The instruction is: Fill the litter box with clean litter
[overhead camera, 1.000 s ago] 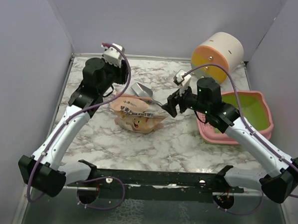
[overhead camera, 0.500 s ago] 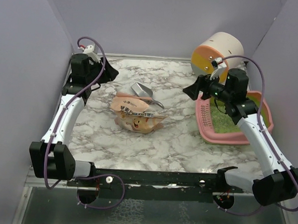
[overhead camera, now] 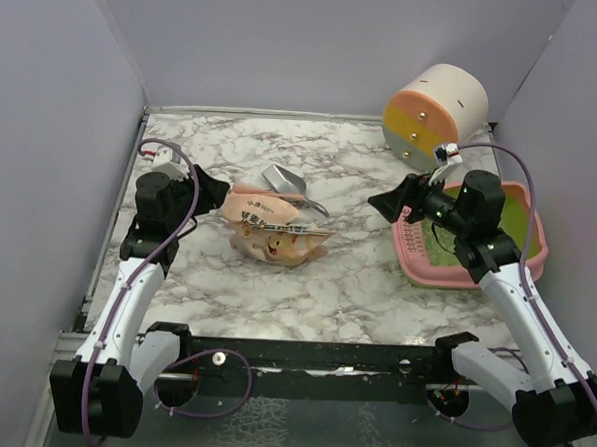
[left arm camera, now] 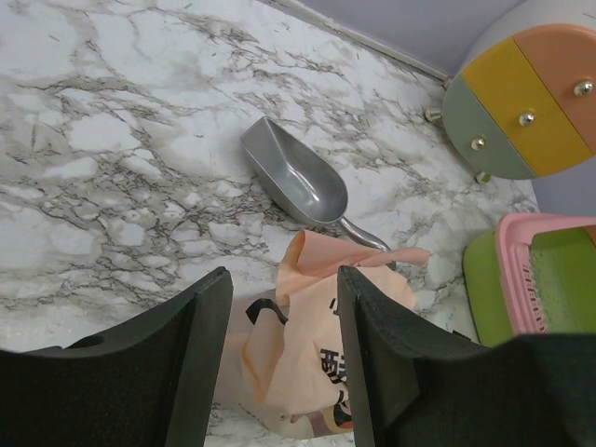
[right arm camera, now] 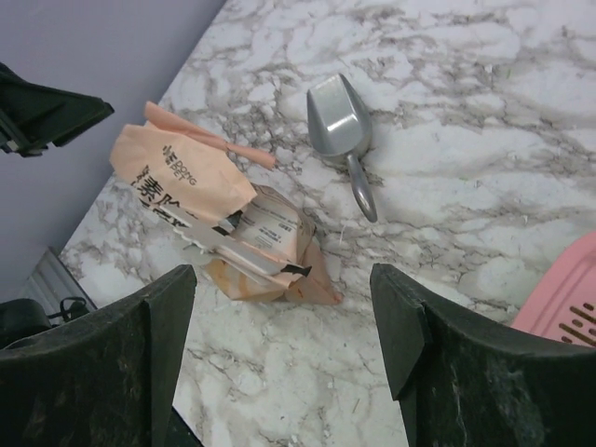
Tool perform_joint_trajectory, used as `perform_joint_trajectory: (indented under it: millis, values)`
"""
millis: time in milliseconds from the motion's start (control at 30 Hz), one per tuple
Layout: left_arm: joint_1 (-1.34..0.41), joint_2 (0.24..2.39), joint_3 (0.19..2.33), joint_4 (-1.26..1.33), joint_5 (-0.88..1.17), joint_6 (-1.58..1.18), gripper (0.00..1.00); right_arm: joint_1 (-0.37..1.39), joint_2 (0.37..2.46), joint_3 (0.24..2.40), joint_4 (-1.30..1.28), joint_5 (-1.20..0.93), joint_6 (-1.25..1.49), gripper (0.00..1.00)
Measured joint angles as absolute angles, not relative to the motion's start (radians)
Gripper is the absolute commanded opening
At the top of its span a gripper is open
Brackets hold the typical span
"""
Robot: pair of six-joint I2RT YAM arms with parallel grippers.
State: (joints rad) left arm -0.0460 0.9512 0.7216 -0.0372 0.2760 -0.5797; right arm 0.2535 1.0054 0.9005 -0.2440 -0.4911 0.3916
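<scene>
Left gripper (overhead camera: 212, 191): it hangs over the left side of the marble table (overhead camera: 355, 287), pointing right. Its two dark fingers (left arm camera: 200, 363) stand apart with nothing clamped between them.
Paper bag (overhead camera: 273, 227): a tan bag with a cartoon face lies crumpled on its side just ahead of the left fingers. In the left wrist view part of it (left arm camera: 307, 354) shows through the gap between them, but they are not touching it. It sits between the two grippers, nearer the left one.
Scoop (overhead camera: 286, 183): a silver metal scoop lies on the marble just beyond the bag from the left fingers, bowl up, with its handle running towards the bag.
Right gripper (overhead camera: 385, 203): it is held above the table, pointing left at the bag and scoop. Its fingers (right arm camera: 121, 372) are spread wide and hold nothing.
Litter box (overhead camera: 446, 279): the pink tray with the lime-green inside sits flat on the table behind the right fingers, under that arm and well apart from the left fingers.
Clean litter (overhead camera: 440, 243): a duller, speckled patch shows on the green floor beside the slotted ledge. I cannot tell how much is there.
Drum (overhead camera: 434, 115): a round cream drum with orange, yellow and grey bands stands in the far corner, beyond the right fingers.
</scene>
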Motion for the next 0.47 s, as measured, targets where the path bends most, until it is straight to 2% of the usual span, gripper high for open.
perform_joint_trajectory:
  millis: [367, 467]
  values:
    - [-0.046, 0.844, 0.657, 0.0, 0.22, -0.519, 0.52, 0.253, 0.96, 0.896, -0.184, -0.453, 0.381, 0.71]
    - [-0.046, 0.841, 0.656, 0.001, 0.218, -0.509, 0.52, 0.253, 0.961, 0.896, -0.179, -0.431, 0.373, 0.74]
